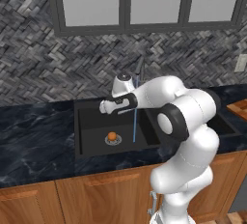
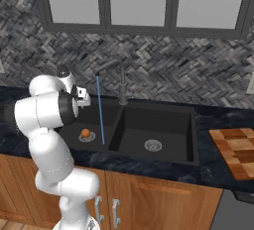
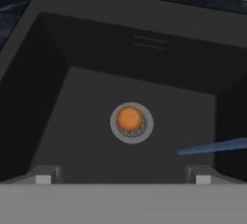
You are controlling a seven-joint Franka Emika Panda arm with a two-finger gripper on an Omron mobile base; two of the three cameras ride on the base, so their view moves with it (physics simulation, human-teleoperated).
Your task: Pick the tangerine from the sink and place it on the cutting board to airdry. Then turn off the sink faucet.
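The tangerine [image 3: 129, 118] rests on the round silver drain [image 3: 131, 122] of the left basin of the black sink [image 3: 72, 49]. From the base views the tangerine [image 1: 112, 135] [image 2: 86, 133] lies well below my hand. My gripper [image 3: 122, 177] hangs above that basin, open, nothing between its widely spread fingertips [image 3: 43, 177]. The gripper [image 1: 102, 107] is left of the thin blue stream [image 1: 134, 117] that falls from the dark gooseneck sink faucet [image 1: 140, 68] [image 2: 122, 83]. The wooden cutting board [image 2: 238, 149] [image 1: 239, 108] lies on the counter right of the sink.
The stream [image 3: 212, 147] lands in the left basin, right of the drain. The right basin [image 2: 163, 125] has its own silver drain [image 2: 153, 145]. Dark marble counter [image 1: 34, 126] surrounds the sink, with a herringbone wall and glass-fronted wall cabinets behind.
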